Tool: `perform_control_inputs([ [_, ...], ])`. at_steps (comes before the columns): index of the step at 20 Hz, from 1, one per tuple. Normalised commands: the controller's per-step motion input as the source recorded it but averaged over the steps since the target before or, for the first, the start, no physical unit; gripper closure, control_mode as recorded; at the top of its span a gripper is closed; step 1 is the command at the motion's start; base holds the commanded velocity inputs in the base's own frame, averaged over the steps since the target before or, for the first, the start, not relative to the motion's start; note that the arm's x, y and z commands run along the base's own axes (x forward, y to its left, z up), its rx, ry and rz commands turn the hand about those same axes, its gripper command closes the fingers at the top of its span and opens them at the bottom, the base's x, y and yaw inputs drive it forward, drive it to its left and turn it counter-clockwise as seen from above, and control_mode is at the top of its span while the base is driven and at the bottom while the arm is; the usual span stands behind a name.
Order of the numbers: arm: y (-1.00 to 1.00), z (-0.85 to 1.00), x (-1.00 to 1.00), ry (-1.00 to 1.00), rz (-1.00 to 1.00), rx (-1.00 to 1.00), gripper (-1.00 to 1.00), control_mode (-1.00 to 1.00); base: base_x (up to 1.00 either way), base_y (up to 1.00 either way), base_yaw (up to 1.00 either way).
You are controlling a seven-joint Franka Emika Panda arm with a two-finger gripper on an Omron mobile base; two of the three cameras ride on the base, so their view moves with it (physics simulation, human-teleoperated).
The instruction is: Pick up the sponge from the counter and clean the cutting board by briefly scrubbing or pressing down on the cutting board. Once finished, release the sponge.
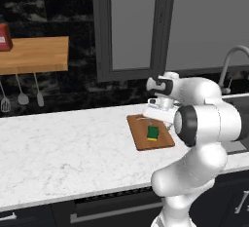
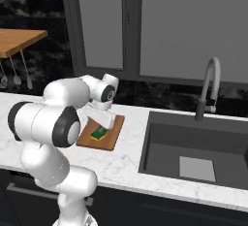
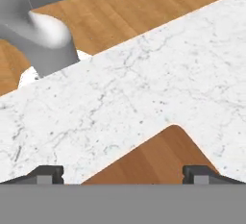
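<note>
The yellow-and-green sponge (image 1: pixel 152 133) (image 2: pixel 100 133) lies flat on the reddish-brown cutting board (image 1: pixel 140 138) (image 2: pixel 113 131), near its middle. My gripper (image 1: pixel 154 120) (image 2: pixel 100 121) hangs just above the sponge, tilted, and is open with nothing between its fingers. In the hand view the gripper (image 3: pixel 123 175) has its fingertips (image 3: pixel 45 174) far apart; a rounded corner of the cutting board (image 3: pixel 163 158) shows between them, with the white marble counter (image 3: pixel 144 88) beyond it. The sponge is hidden in the hand view.
A sink (image 2: pixel 191 147) with a curved faucet (image 2: pixel 209 87) is set into the counter right of the board. A wooden wall shelf (image 1: pixel 31 53) with hanging utensils (image 1: pixel 22 94) is at the far left. The counter's front edge (image 1: pixel 73 194) runs close to the robot.
</note>
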Motion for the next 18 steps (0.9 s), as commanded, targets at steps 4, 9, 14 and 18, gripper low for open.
perform_control_inputs([
  [4, 0.03, 0.97, -0.83, -0.29, 0.00, 0.02, -1.00, -1.00, 0.00, 0.00, 0.00],
  [9, 0.05, 0.94, -1.00, -0.57, 0.00, 0.08, -1.00, -1.00, 0.00, 0.00, 0.00],
  [14, -0.01, 0.93, -1.00, -0.46, 0.00, 0.16, -1.00, -1.00, 0.00, 0.00, 0.00],
  [18, -0.18, 0.84, -1.00, -0.36, 0.00, 0.16, -1.00, -1.00, 0.00, 0.00, 0.00],
])
